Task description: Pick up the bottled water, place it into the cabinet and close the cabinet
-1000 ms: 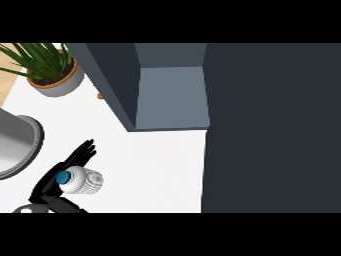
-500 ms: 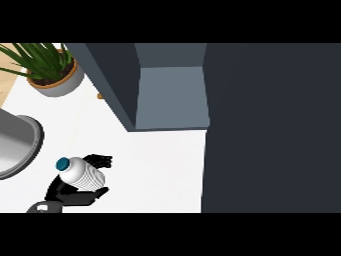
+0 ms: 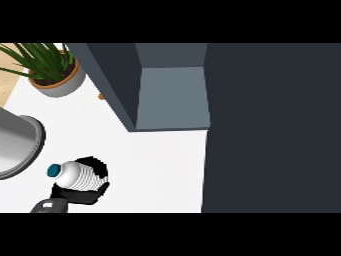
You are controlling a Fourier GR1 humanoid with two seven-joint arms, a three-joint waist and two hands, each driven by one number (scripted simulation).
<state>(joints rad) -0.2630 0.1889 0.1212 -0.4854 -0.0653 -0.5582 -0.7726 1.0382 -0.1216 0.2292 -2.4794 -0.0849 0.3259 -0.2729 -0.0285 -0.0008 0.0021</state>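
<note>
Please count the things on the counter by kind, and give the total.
Bottled water, held in the left hand: 1
Potted plant: 1
Grey metal cylinder: 1
Open cabinet: 1
Total: 4

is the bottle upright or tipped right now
Tipped. The bottle leans with its blue cap toward the view's left, held in the hand curled round it, above the counter.
</note>
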